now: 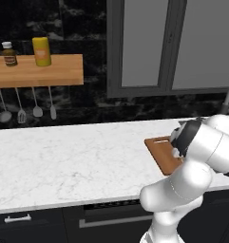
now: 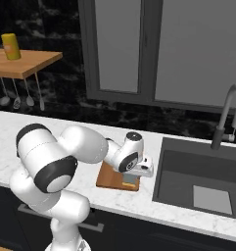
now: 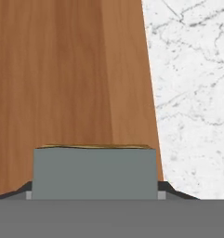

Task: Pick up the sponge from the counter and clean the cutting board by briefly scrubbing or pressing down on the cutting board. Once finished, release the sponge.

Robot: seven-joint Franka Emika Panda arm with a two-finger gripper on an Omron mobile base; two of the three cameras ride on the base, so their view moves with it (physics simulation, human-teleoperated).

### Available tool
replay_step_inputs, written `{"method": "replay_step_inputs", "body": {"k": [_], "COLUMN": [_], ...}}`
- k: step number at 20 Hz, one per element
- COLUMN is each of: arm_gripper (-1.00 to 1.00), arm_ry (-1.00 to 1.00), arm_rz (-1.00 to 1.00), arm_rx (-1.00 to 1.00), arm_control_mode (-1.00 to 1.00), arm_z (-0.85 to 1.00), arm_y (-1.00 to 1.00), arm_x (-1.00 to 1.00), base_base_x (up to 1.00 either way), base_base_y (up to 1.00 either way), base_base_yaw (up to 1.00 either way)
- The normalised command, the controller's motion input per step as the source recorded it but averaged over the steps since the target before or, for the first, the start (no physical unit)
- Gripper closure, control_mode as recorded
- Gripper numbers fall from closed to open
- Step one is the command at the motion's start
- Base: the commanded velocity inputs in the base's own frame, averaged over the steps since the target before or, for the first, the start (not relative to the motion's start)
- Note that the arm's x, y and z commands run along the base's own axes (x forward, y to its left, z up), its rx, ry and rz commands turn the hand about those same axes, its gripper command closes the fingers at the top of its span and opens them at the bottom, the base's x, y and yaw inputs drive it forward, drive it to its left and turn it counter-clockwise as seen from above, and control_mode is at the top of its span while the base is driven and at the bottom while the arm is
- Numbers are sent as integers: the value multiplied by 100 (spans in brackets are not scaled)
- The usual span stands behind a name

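The reddish-brown cutting board lies on the white marble counter near its front edge, just left of the sink. My gripper is shut on the sponge, whose grey-green face and thin yellow edge show between the dark fingertips. The sponge sits low over the board, close to its edge beside the marble. From the right base view, the gripper points down at the board's near right corner with the sponge under it. In the left base view my arm covers only the right part of the board.
A dark sink with a curved faucet lies right of the board. A light wooden wall shelf carries a brown bottle and a yellow jar, with utensils hanging below. Open counter stretches left.
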Motion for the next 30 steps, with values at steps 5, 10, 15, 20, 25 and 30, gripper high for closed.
{"method": "replay_step_inputs", "body": {"k": [5,10,15,20,25,30], "arm_gripper": [100,100,100,100,100,100], "arm_ry": [-7,-5,-3,-2,-1,-3], "arm_rz": [0,0,0,0,0,0], "arm_rx": [0,0,0,0,0,5], "arm_control_mode": [-100,-100,-100,-100,-100,-100], "arm_z": [0,0,0,0,0,-6], "arm_y": [5,6,1,1,5,0], "arm_x": [28,59,69,79,85,65], "base_base_x": [0,0,0,0,0,0], "base_base_y": [0,0,0,0,0,0], "base_base_yaw": [0,0,0,0,0,0]}}
